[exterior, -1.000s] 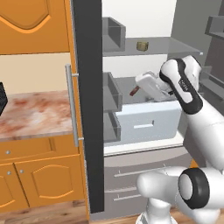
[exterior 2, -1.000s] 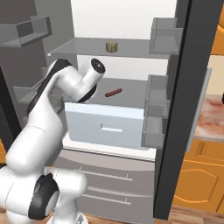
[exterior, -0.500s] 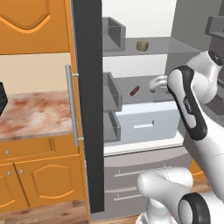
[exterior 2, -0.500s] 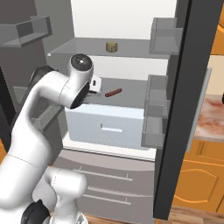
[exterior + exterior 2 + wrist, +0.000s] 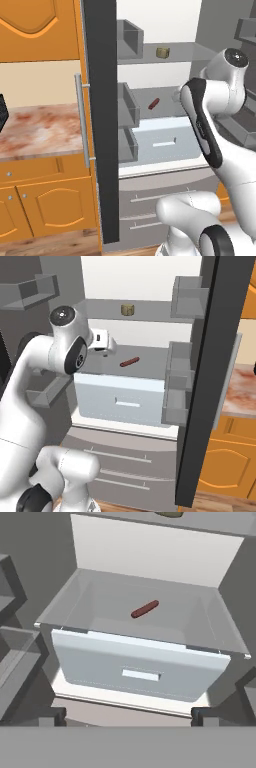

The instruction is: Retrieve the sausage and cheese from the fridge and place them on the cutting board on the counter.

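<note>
Fridge point(image 5: 210, 381) doors open. Gripper point(image 5: 128, 716) hangs in front of the shelves with jaws spread wide and nothing between them. Sausage point(image 5: 145, 609) lies ahead of the jaws, beyond the gap and well apart, flat on the glass shelf point(image 5: 220, 639) over the pale drawer point(image 5: 135, 667). Cheese point(image 5: 128, 309) sits on the shelf above, farther ahead. Counter point(image 5: 40, 132) is off to the side, past the door.

fridge point(image 5: 210, 381): grey metal look, dull, smooth | shelf point(image 5: 100, 607): clear glass, shiny, smooth | drawer point(image 5: 135, 667): pale see-through plastic, smooth | sausage point(image 5: 145, 609): dark red-brown, smooth skin | counter point(image 5: 40, 132): pink marbled stone, a bit glossy | cabinets point(image 5: 45, 210): orange wood, smooth | arm point(image 5: 45, 386): white glossy plastic
</note>
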